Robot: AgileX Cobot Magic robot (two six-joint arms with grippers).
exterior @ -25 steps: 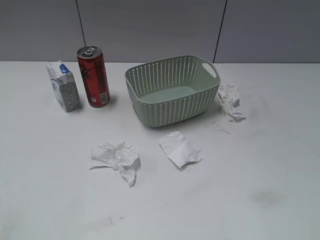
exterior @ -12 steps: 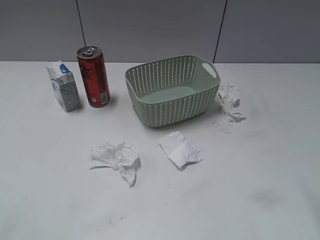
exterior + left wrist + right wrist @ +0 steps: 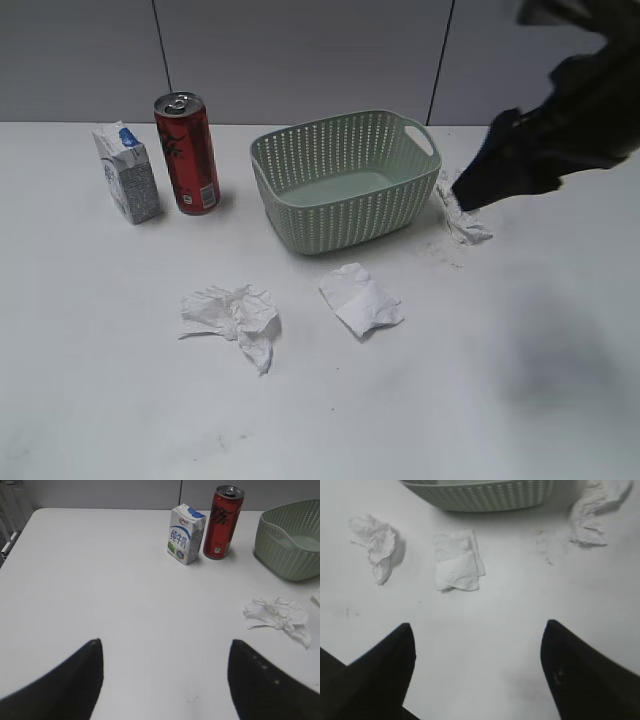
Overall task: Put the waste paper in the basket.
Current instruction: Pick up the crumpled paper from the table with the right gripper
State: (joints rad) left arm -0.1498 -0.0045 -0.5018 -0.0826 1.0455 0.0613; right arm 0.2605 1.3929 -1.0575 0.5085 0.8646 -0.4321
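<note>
The pale green basket (image 3: 340, 215) stands mid-table and looks empty. Three crumpled white waste papers lie on the table: one front left (image 3: 232, 315), one in front of the basket (image 3: 358, 298), one at its right end (image 3: 466, 228), partly hidden by my right arm. My right gripper (image 3: 472, 195) is a dark blur above that paper; in the right wrist view it (image 3: 478, 623) is open and empty, with the three papers (image 3: 375, 542) (image 3: 456, 562) (image 3: 592, 510) and the basket (image 3: 480, 495) ahead. My left gripper (image 3: 165, 641) is open and empty, with one paper (image 3: 277, 617) to its right.
A red drink can (image 3: 187, 153) and a small white-grey carton with blue marks (image 3: 126, 172) stand left of the basket; both show in the left wrist view, the can (image 3: 220, 522) and the carton (image 3: 186, 534). A grey wall rises behind the white table (image 3: 120, 400).
My right arm has come into the exterior view from the upper right and now hangs over the paper at the basket's right end. The papers, basket, can and carton have not moved.
</note>
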